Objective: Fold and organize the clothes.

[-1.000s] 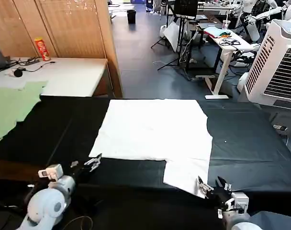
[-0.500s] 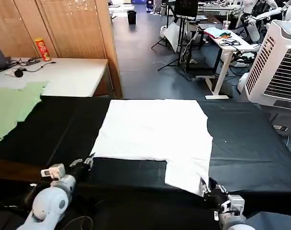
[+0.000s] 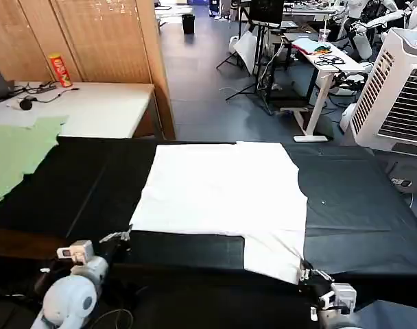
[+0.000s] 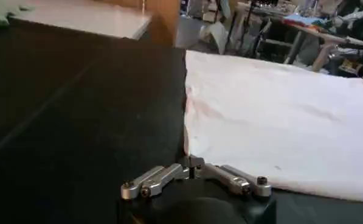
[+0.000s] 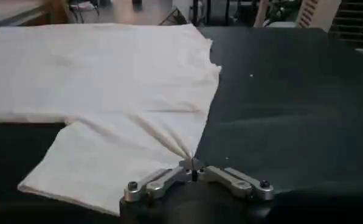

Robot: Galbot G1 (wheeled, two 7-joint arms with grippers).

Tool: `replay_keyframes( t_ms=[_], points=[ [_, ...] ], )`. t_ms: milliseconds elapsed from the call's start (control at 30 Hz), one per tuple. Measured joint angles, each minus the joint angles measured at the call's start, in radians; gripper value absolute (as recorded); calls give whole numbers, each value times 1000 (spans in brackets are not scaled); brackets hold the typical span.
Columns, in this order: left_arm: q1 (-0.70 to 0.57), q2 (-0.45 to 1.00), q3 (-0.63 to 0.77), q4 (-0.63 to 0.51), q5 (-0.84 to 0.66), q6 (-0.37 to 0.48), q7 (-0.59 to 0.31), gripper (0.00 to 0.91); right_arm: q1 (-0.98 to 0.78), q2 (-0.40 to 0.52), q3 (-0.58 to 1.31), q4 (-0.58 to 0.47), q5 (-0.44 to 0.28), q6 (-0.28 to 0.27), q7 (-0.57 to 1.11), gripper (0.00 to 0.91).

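T-shirt, white and spread flat, lies on the black bench, its plain side up. The right end effector is at the near right corner of the T-shirt, its fingers closed and pinching the edge of the cloth, which makes wrinkles there. The left end effector is at the near left corner of the T-shirt, closed on the hem. A pale green cloth lies far left of the T-shirt.
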Motion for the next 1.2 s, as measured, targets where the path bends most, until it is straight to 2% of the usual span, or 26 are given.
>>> replay_keyframes(
  t_ms=[200,300,433,533,667,833,1200],
  points=[
    [94,-5,-47,-81,3,-20,-5,0,-37,-2,2,21,1,10,-6,10],
    [125,-12,-66,-103,1,-37,-6,0,-21,-12,11,13,7,51,-30,10],
    [123,-25,-73,-105,-4,-64,5,0,34,-35,27,-19,58,126,-53,20],
    [93,-43,-63,-91,5,-82,22,0,98,-65,21,-71,81,172,-57,10],
    [36,-68,-39,-59,38,-94,33,0,203,-109,4,-170,99,197,-58,10],
    [-42,-87,-16,0,90,-113,31,0,353,-149,-22,-276,126,207,-54,10],
    [-173,-81,11,132,136,-130,30,0,589,-176,-113,-492,111,217,-56,20]
  ],
)
